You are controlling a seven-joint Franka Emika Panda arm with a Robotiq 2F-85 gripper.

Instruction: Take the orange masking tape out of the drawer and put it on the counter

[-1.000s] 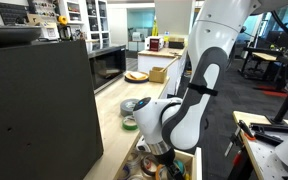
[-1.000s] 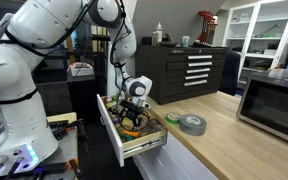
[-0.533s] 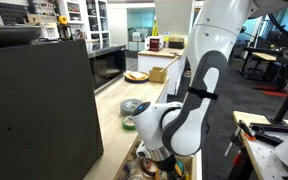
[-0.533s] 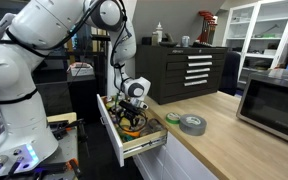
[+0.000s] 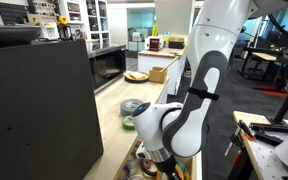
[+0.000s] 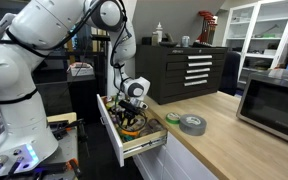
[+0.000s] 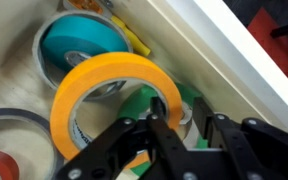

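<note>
In the open drawer (image 7: pixel 199 55), the orange tape (image 7: pixel 99 70) lies beside a teal roll (image 7: pixel 79 42). The gripper (image 7: pixel 189 125) straddles its rim, one finger (image 7: pixel 162 125) inside the hole; whether the jaws actually clamp it, I cannot tell. A grey roll (image 6: pixel 192 123) sits on the counter (image 6: pixel 224 152).

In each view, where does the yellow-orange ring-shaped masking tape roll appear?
Wrist view: yellow-orange masking tape roll centre-left, gripper at its right rim.
In an exterior view: partly hidden behind the gripper, bottom centre.
In an exterior view: too small to tell, inside the white-fronted drawer, centre.
Shared landmark: the gripper.
</note>
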